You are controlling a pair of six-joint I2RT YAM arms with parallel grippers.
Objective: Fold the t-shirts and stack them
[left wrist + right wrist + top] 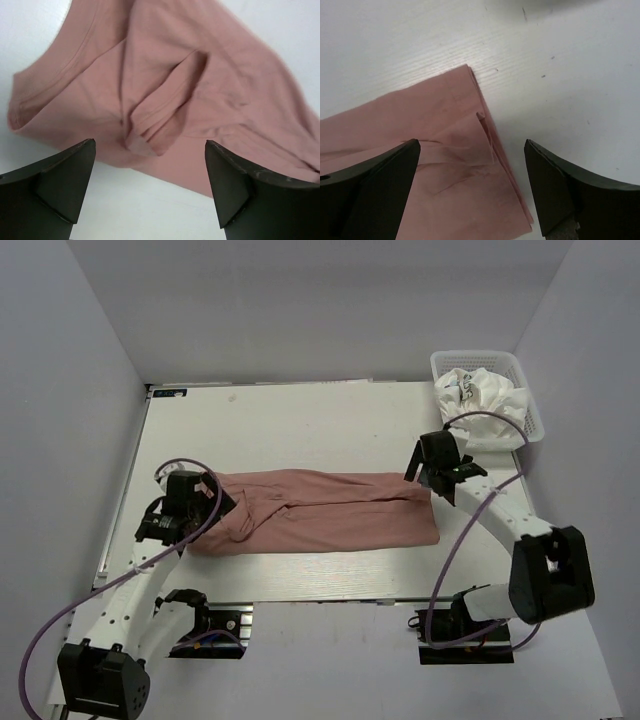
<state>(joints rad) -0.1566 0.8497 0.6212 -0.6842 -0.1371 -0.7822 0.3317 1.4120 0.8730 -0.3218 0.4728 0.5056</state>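
The left arm point(130, 590) is reaching from the near left corner of the desk point(300, 420) toward the left end of the pink t-shirt point(330, 512). The left jaws are standing wide open and are holding nothing. In the left wrist view they are hanging a little above the cloth, and the pink t-shirt point(175, 90) is showing between them, with the ribbed collar at the left and one sleeve lying folded over the body.

The pink t-shirt is lying flat in the middle of the desk, somewhat closer to the near edge than to the far edge. It is folded lengthwise into a long band that is running from left to right, with the collar end toward the left edge and the hem end toward the right edge.

The right arm point(500, 510) is coming in from the near right corner to the right end of this band. The right jaws are also wide open and are gripping nothing. In the right wrist view the far hem corner of the pink t-shirt point(420, 165) is lying on the desk below them.

At the far right corner a white mesh basket point(441, 362) is standing, and white t-shirts point(485, 395) with dark print are lying crumpled in it.
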